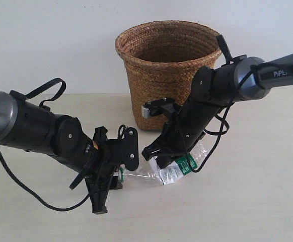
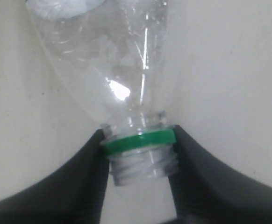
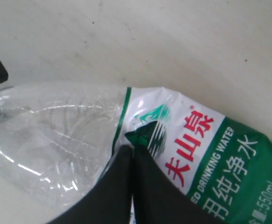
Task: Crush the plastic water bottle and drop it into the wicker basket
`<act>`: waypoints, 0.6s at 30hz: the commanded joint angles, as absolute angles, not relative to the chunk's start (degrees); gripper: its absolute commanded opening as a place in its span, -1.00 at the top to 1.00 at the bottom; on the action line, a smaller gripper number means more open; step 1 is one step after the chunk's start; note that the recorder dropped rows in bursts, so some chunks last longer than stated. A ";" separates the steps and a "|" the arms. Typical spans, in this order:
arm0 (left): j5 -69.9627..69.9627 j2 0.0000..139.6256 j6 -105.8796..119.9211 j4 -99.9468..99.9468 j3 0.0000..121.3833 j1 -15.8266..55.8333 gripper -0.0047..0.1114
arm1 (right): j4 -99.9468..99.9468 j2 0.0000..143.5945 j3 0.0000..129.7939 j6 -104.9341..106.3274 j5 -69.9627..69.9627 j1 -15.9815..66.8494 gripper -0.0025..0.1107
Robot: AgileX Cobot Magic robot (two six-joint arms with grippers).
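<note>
Exterior view: the bottle [image 1: 159, 175] lay on its side on the table [image 1: 247, 201], just in front of the basket [image 1: 166, 75] and not yet in it.
Left gripper: the left gripper [image 1: 117, 177] was clenched on the bottle's neck, one finger [image 2: 87, 172] on each side at the green ring [image 2: 139, 140]. No cap showed on the threads.
Right gripper: the right gripper [image 1: 161, 162] was pressing down, fingers shut, on the labelled part of the body. In the right wrist view its fingers [image 3: 112, 186] met almost edge to edge over the label [image 3: 206, 144].
Why held so: gripping the neck probably let one arm anchor the bottle while the other pushed. The open neck would let air escape.
Bottle shape: the clear middle looked creased and flattened, so I judged the crushing to be under way or nearly done.
Why the basket stood there: open mouth up and close behind the bottle, so the drop needed only a short lift.
Count: one bottle, one basket, two grippers.
</note>
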State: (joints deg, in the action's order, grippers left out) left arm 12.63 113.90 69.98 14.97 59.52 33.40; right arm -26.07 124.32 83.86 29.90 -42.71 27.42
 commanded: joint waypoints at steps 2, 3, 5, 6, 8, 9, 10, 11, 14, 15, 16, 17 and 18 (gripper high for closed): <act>11.62 113.95 70.10 15.19 59.41 33.75 0.85 | -24.14 119.67 81.30 30.21 -46.86 25.70 0.96; 11.62 113.95 70.10 15.19 59.41 33.75 0.85 | -24.48 117.90 81.19 30.21 -46.56 25.14 0.96; 11.62 113.95 70.10 15.19 59.41 33.75 0.85 | -26.35 114.40 80.52 31.24 -45.88 23.73 0.96; 11.62 113.95 70.10 15.19 59.41 33.75 0.85 | -27.47 112.89 79.84 32.14 -45.10 22.92 0.96; 11.62 113.95 70.10 15.19 59.41 33.75 0.85 | -29.88 108.91 77.22 34.14 -42.37 21.30 0.96; 11.62 113.95 70.10 15.19 59.41 33.75 0.85 | -30.79 107.29 75.90 34.75 -40.72 20.65 0.96; 11.62 113.95 70.10 15.19 59.41 33.75 0.85 | -31.69 105.24 73.97 35.55 -38.71 19.93 0.96; 11.62 113.95 70.10 15.19 59.41 33.75 0.85 | -32.54 103.15 71.83 36.28 -36.53 19.31 0.96; 11.62 113.95 70.10 15.19 59.41 33.75 0.85 | -36.55 94.75 61.91 38.53 -25.96 18.29 0.96; 11.62 113.95 70.10 15.19 59.41 33.75 0.85 | -38.86 90.11 56.20 38.52 -19.08 18.29 0.96; 11.62 113.95 70.10 15.19 59.41 33.75 0.85 | -39.87 88.25 53.85 38.52 -16.20 18.54 0.96; 11.62 113.95 70.10 15.19 59.41 33.75 0.85 | -40.88 85.92 50.94 38.78 -11.78 18.70 0.96; 11.62 113.95 70.10 15.19 59.41 33.75 0.85 | -41.39 83.65 48.01 38.78 -7.81 19.27 0.96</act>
